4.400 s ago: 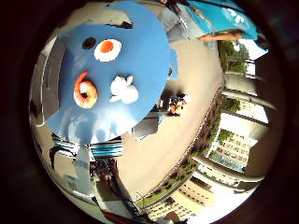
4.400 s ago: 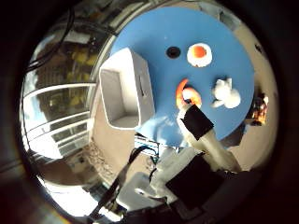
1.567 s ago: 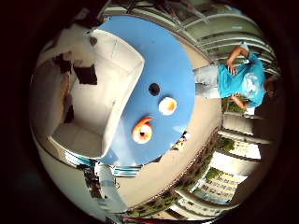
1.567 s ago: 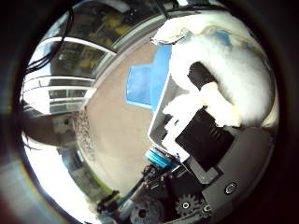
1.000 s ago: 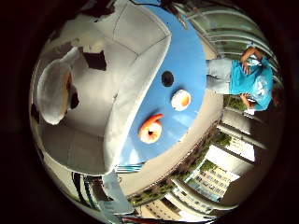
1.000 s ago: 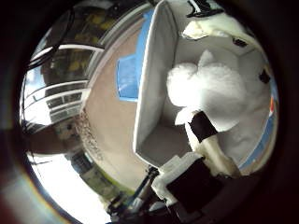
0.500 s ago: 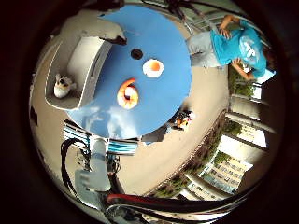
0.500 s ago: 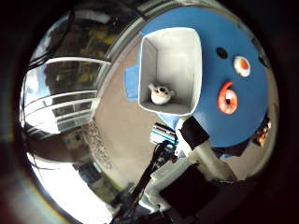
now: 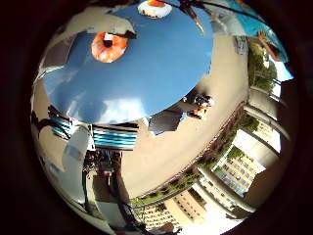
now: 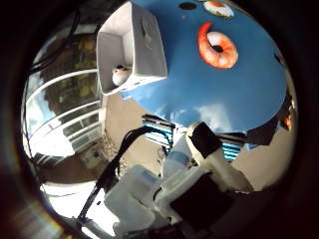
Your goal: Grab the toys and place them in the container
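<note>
On the round blue table (image 10: 224,99) stands a white rectangular container (image 10: 149,45) near the edge. A small white plush toy (image 10: 119,74) lies inside it at one end. An orange shrimp toy (image 10: 218,45) lies on the table beside the container, with a fried egg toy (image 10: 218,9) beyond it. My hand (image 10: 209,164) hovers off the table's edge, apart from all of them. One white finger with a black tip (image 10: 202,139) reaches out fairly straight and holds nothing.
A small dark spot (image 10: 188,6) marks the table next to the egg. Teal and white striped parts (image 9: 115,137) sit below the table's rim. A small orange and black object (image 9: 200,105) lies on the tan floor under the table.
The white plush toy was let go into the container, and my hand pulled back from it. The view has since swung along the table's edge, so the shrimp now looks closer.
</note>
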Robot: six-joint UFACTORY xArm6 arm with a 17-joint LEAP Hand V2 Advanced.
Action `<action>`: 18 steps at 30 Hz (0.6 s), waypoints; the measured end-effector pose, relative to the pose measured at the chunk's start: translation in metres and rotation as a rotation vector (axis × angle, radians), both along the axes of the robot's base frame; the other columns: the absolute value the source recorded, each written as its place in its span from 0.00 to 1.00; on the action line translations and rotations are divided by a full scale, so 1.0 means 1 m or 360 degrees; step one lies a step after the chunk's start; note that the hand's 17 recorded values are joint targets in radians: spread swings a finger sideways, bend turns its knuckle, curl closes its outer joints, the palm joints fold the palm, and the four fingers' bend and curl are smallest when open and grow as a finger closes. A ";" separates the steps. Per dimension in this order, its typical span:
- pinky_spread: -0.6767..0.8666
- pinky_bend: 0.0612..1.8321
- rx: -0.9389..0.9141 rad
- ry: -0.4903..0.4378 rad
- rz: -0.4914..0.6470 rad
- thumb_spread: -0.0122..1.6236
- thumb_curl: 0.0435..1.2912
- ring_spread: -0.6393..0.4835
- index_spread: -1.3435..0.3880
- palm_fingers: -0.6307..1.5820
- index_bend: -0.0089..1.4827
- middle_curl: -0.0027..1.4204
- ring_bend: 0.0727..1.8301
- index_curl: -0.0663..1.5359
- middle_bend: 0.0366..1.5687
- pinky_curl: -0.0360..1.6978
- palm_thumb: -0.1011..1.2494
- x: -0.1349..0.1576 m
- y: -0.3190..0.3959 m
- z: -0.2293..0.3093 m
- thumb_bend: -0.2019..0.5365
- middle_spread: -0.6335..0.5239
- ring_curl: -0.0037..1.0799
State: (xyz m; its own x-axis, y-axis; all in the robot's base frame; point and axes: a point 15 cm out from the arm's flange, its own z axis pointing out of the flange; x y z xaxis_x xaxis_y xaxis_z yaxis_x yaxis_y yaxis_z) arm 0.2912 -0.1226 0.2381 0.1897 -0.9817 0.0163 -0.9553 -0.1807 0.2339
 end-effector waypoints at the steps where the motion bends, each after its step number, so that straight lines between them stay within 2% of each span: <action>1: 0.73 0.41 -0.0012 -0.0036 0.0000 0.71 0.27 0.83 0.73 0.32 0.12 0.23 0.19 0.18 0.09 0.16 0.54 0.003 -0.001 -0.010 0.24 0.66 0.29; 6: 0.73 0.41 0.0001 0.0043 -0.0035 0.71 0.27 0.83 0.74 0.32 0.12 0.23 0.19 0.19 0.09 0.16 0.54 0.003 -0.006 -0.057 0.24 0.65 0.29; 12: 0.73 0.41 0.0020 0.0125 -0.0062 0.71 0.27 0.83 0.74 0.32 0.11 0.23 0.19 0.19 0.09 0.15 0.55 0.004 -0.005 -0.080 0.24 0.66 0.30; 18: 0.73 0.41 0.0006 0.0094 -0.0077 0.71 0.26 0.83 0.74 0.32 0.12 0.23 0.19 0.20 0.09 0.14 0.55 0.025 -0.011 -0.087 0.24 0.66 0.30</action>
